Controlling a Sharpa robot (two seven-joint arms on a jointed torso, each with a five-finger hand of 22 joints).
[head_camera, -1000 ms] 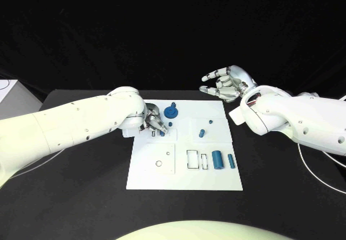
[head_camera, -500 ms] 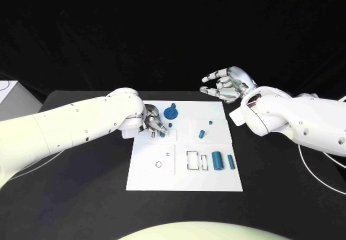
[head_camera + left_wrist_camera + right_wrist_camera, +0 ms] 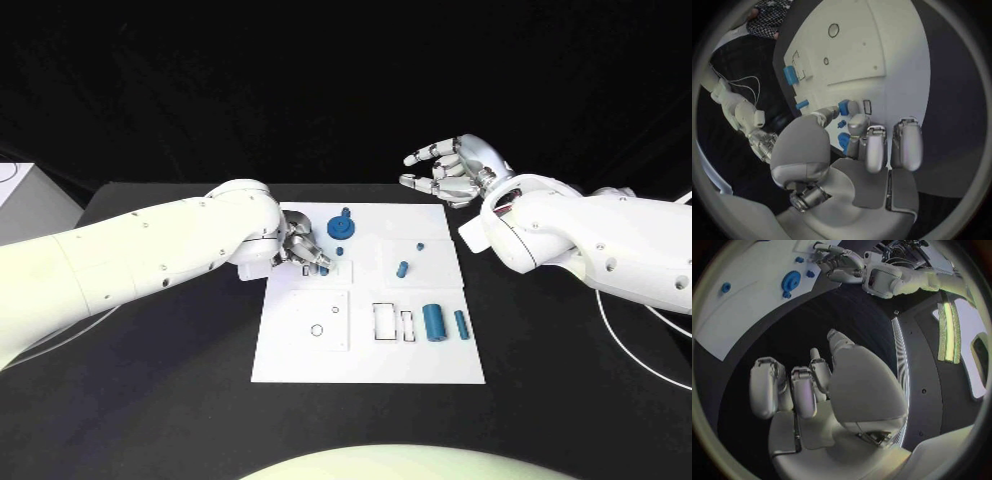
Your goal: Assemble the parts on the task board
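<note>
Left hand [image 3: 303,247] is down over the far-left part of the task board [image 3: 368,360], fingers curled together, tips at a small blue part [image 3: 844,107]. From the left wrist view, that piece sits between the fingertips, right beside a small rectangular slot [image 3: 867,106] in the board. It looks pinched, though whether it is lifted or still resting on the plate I cannot tell.

Right hand [image 3: 456,170] is held up past the board's far edge, fingers apart and loosely curved, nothing in it.

Other parts on the board: a round blue knob-like part [image 3: 342,223] near the far edge; a short blue peg [image 3: 402,267] mid-board; a tiny blue dot-like piece [image 3: 420,243] just beyond it; a thick blue cylinder [image 3: 434,321] and a thinner one [image 3: 463,322] lying side by side on the near right, next to two outlined rectangular recesses [image 3: 385,319].

Handling, as I judge it: these pieces look like rigid moulded plastic, very light, smooth-faced. They are unlikely to break but easy to flick away or roll, the cylinders especially. The small one under the left hand wants a fingertip pinch across its short sides, gentle pressure, kept square to its slot. The cylinders are best taken mid-length, across the barrel. The knob is best taken by its rim.
</note>
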